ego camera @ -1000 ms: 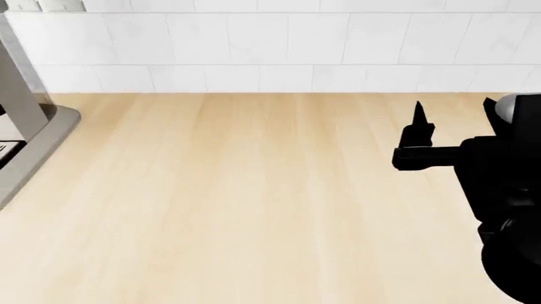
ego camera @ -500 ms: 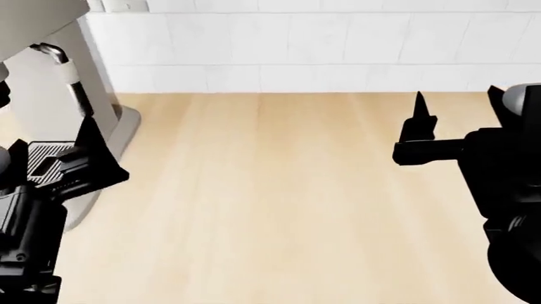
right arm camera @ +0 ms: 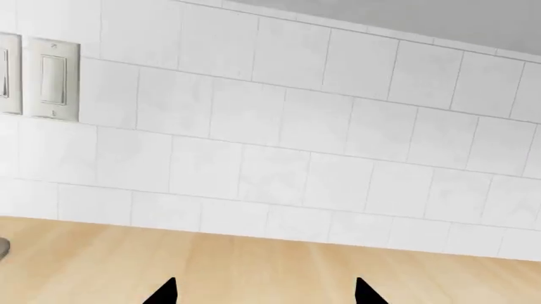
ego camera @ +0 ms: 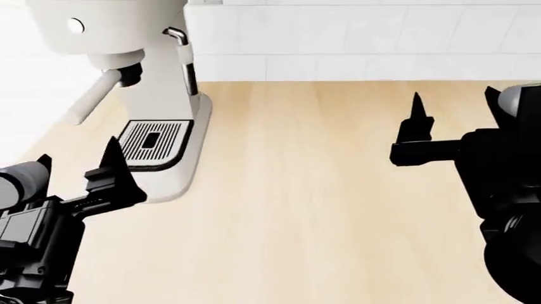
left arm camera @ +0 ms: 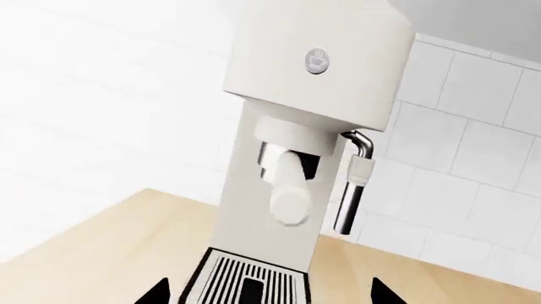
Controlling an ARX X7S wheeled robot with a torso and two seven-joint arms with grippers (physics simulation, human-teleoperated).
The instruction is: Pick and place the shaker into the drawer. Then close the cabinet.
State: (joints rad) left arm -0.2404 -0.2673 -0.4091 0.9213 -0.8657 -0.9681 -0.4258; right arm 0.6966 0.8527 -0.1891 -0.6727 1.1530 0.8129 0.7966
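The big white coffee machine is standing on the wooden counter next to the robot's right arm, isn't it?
Not quite. The coffee machine does stand on the wooden counter, but beside the left gripper, not the right one. The head view shows it.

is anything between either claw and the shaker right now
Cannot tell: no shaker shows in any view, nor the drawer or cabinet. The left claw faces the espresso machine at the counter's left end; the right claw hangs over bare wooden countertop before the tiled wall. Both are open and empty.
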